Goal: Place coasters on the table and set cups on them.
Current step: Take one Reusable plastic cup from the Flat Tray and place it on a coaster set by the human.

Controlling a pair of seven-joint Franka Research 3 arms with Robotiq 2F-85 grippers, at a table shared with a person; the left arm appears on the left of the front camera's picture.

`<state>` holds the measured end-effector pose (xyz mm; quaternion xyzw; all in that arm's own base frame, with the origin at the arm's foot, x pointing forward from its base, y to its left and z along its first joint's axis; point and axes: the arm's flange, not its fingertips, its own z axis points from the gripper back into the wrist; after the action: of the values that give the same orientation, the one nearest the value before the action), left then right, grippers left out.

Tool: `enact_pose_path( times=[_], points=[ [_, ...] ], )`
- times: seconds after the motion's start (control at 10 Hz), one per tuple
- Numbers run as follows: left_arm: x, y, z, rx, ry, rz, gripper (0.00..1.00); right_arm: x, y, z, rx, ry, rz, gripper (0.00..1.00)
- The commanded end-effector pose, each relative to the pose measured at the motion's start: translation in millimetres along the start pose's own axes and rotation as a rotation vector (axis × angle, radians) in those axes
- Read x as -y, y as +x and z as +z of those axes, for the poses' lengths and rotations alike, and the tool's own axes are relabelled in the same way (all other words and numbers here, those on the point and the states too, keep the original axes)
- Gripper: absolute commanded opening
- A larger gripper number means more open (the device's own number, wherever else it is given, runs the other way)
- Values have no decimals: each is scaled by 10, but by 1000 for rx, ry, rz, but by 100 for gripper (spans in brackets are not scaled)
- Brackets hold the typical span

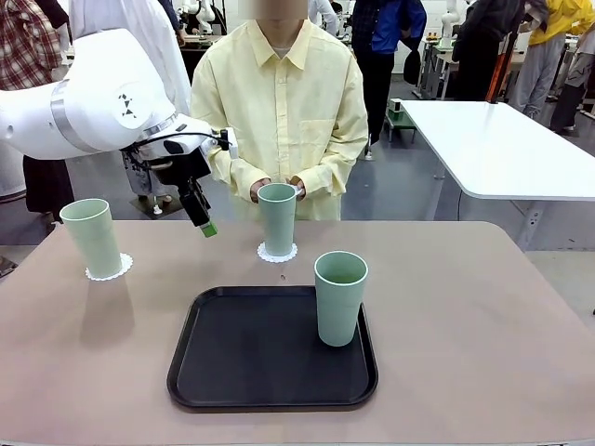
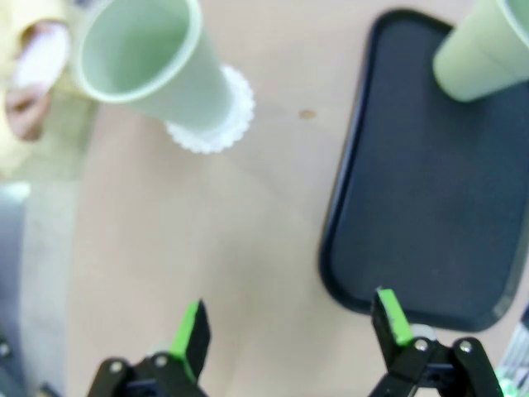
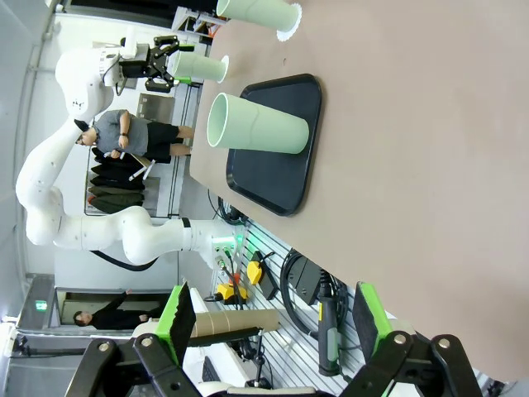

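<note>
Three mint-green cups stand on the beige table (image 1: 465,307). The left cup (image 1: 91,237) rests on a lacy white coaster (image 1: 112,270). The middle cup (image 1: 277,218) rests on another coaster (image 1: 277,253). The third cup (image 1: 340,297) stands on the black tray (image 1: 242,362). My left gripper (image 1: 205,223) hangs open in the air between the left and middle cups. In the left wrist view my left gripper (image 2: 291,318) is open over bare table, with the middle cup (image 2: 149,62) and its coaster (image 2: 216,124) ahead. My right gripper (image 3: 273,318) is open and empty, off the table's edge.
A person stands at the far side with both hands (image 1: 274,189) together behind the middle cup, holding something small and white. A glossy white table (image 1: 493,139) stands at the back right. The beige table is bare to the right of the tray.
</note>
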<state>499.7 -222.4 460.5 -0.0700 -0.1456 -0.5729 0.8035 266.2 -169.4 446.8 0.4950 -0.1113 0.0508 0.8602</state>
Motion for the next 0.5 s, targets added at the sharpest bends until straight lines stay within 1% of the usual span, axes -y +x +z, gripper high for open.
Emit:
enact_pose_path(
  times=[0.0, 0.1, 0.3, 0.4],
  points=[
    [608, -83, 249, 3, 125, 335, 100, 4, 19, 3, 14, 21, 13, 100],
    [802, -216, 322, -9, 92, 450, 100, 4, 19, 3, 14, 21, 13, 100],
    [1079, -567, 452, -60, 12, 625, 100, 4, 19, 3, 14, 21, 13, 100],
    [1125, -686, 553, -55, 22, 674, 100, 4, 19, 3, 14, 21, 13, 100]
  ],
)
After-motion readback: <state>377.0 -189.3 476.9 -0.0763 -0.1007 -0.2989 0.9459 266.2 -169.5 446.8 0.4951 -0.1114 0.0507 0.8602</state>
